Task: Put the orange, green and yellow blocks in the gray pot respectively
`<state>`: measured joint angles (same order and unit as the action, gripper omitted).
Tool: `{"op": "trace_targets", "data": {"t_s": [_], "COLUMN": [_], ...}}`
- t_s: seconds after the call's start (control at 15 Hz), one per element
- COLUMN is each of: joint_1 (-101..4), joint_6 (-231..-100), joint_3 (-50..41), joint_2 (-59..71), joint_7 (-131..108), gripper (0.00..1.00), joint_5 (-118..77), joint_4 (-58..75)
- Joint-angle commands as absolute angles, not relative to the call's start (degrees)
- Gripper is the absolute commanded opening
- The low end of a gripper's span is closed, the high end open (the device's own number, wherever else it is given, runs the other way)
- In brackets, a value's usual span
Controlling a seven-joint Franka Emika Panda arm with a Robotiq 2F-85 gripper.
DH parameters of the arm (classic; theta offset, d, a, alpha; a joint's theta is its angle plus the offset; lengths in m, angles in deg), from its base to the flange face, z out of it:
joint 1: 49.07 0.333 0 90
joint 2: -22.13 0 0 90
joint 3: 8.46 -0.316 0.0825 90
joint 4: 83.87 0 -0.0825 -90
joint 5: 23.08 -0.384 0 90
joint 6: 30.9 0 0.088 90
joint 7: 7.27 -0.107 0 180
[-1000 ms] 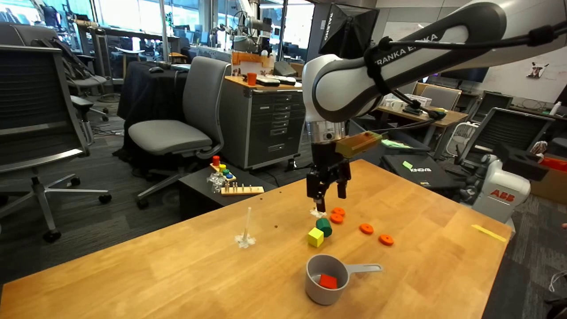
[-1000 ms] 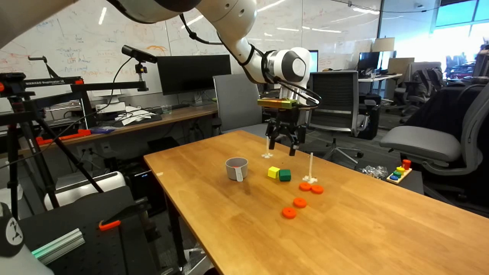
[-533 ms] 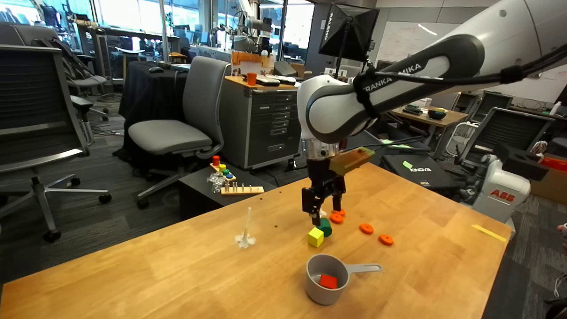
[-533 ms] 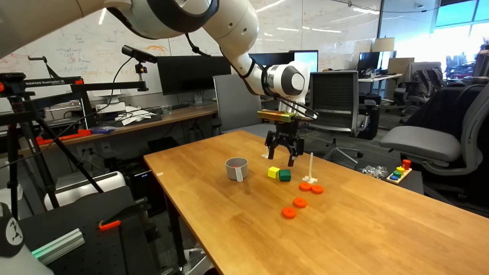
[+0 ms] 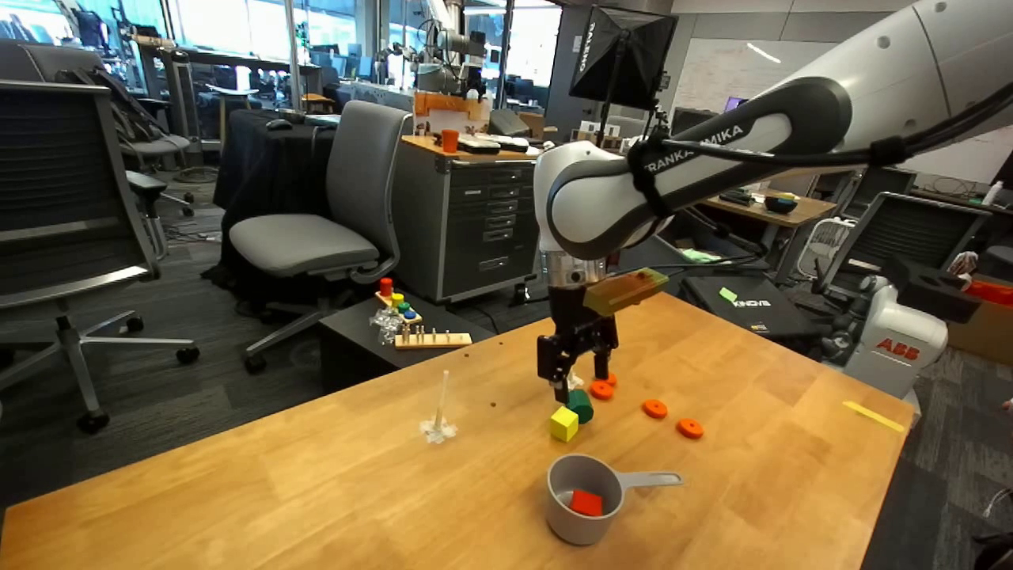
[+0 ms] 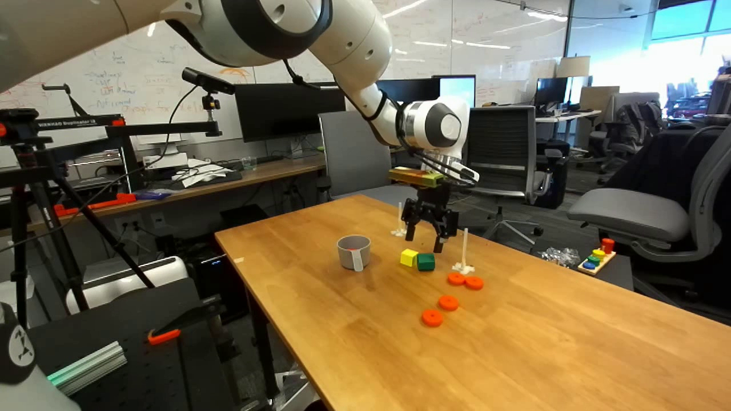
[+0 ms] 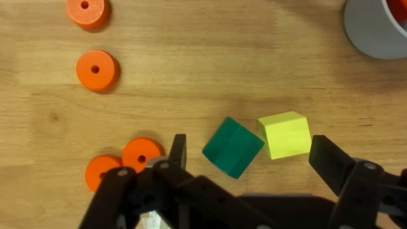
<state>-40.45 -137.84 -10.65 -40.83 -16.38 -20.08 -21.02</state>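
The green block (image 5: 582, 406) and the yellow block (image 5: 564, 424) lie close together on the table. They also show in the wrist view, green (image 7: 233, 148) left of yellow (image 7: 288, 138). My gripper (image 5: 581, 385) is open and empty, above and a little behind the blocks. In the wrist view my gripper (image 7: 249, 141) has its fingertips spread to either side of both blocks. The gray pot (image 5: 566, 518) with a handle stands apart from them, upright. A red-orange block (image 5: 586, 503) lies inside it. The pot (image 7: 372, 35) is cut off at the wrist view's top right corner.
Several orange discs (image 6: 448, 302) lie on the table; two of them touch or nearly touch. One thin upright peg (image 6: 464, 251) stands close to the gripper and another peg (image 6: 400, 216) stands farther back. Both are taped to the table (image 6: 514, 342).
My gripper has come down towards the green and yellow blocks, mostly in the first half second, with a slight shift since. It stays open. The blocks, pot and discs have not moved.
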Motion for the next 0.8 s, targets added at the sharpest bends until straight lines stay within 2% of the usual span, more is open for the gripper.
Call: {"op": "trace_targets", "data": {"t_s": [0.0, 0.73], "joint_1": [-41.5, -44.7], "joint_6": [-139.7, -149.9], "joint_3": [-10.8, -11.9], "joint_2": [-41.0, -37.0], "joint_7": [-19.6, -30.1], "gripper": [1.00, 1.00], "joint_5": [-23.5, -39.9], "joint_4": [-21.9, -11.3]}}
